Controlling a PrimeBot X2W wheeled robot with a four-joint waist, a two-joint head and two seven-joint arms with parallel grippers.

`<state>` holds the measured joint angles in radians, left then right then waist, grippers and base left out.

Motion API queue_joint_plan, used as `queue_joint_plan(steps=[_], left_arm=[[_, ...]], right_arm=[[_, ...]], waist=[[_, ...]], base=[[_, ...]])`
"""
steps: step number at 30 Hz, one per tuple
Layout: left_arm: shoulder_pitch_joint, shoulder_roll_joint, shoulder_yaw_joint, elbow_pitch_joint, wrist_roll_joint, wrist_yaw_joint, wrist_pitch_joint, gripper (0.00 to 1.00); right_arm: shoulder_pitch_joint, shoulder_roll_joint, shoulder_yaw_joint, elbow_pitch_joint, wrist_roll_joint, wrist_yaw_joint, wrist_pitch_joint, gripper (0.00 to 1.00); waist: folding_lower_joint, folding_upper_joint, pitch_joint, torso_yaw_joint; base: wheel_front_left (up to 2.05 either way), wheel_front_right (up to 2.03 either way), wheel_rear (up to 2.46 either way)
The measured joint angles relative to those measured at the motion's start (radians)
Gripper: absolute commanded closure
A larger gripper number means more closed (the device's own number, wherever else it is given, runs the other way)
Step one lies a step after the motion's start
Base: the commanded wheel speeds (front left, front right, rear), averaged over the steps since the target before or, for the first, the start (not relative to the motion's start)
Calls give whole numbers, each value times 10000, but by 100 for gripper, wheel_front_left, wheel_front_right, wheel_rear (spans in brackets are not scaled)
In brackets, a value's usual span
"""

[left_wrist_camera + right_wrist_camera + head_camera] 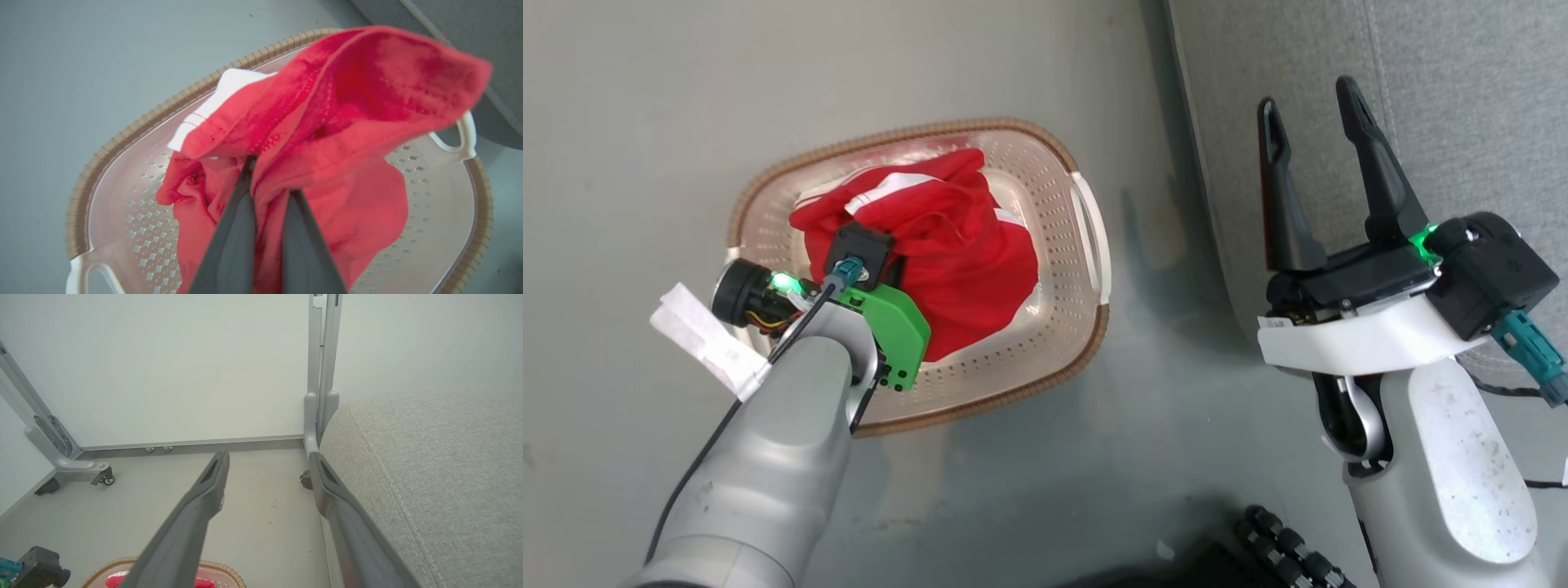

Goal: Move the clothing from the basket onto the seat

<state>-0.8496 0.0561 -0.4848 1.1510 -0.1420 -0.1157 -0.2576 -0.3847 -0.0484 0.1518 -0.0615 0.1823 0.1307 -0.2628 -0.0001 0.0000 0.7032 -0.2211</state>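
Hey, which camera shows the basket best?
The head view: the basket shows nearly whole, rim, handle and perforated wall, with the left arm hiding one corner. The left wrist view shows it close but cropped, clothing covering its middle. The right wrist view catches a bit of rim at its bottom edge.

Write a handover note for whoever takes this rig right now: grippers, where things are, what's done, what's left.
Left gripper: shut on the clothing, with red fabric pinched between its fingers.
Right gripper: open, holding nothing, at the edge of the seat.
Clothing: bunched up in the basket, none of it on the seat.
Basket: on the floor, to the left of the seat.
Done: the grasp is made.
Left: lift the clothing clear of the basket, carry it right onto the seat, release.
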Motion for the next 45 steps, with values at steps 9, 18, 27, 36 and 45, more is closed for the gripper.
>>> queue_joint_plan(steps=[9, 18, 27, 36, 45], left_arm=[[1336, -40, 420, -2780, -773, -44, -33, 100], [2499, 205, 993, -5837, -1179, -88, -35, 100], [3446, 274, 1540, -8681, -1427, -113, -48, 100], [4243, 267, 1860, -10782, -1684, -119, -48, 100], [5317, 378, 1758, -11601, -1774, -117, -48, 100]], right_arm=[[790, 2, -326, 230, -88, 0, 0, 0], [1388, 0, -514, 384, -171, 0, 0, 0], [1950, 0, -581, 533, -236, 0, 0, 0], [2499, 0, -476, 556, -293, 0, 151, 0], [3108, -2, -92, 587, -165, 0, 397, 0]], waist=[[0, 0, -1482, 539], [0, 0, -2788, 1069], [0, 0, -3850, 1478], [0, 0, -4786, 1698], [-1, 0, -5640, 1686]], base=[[0, 0, 0], [0, 0, 0], [0, 0, 0], [0, 0, 0], [0, 0, 0]])
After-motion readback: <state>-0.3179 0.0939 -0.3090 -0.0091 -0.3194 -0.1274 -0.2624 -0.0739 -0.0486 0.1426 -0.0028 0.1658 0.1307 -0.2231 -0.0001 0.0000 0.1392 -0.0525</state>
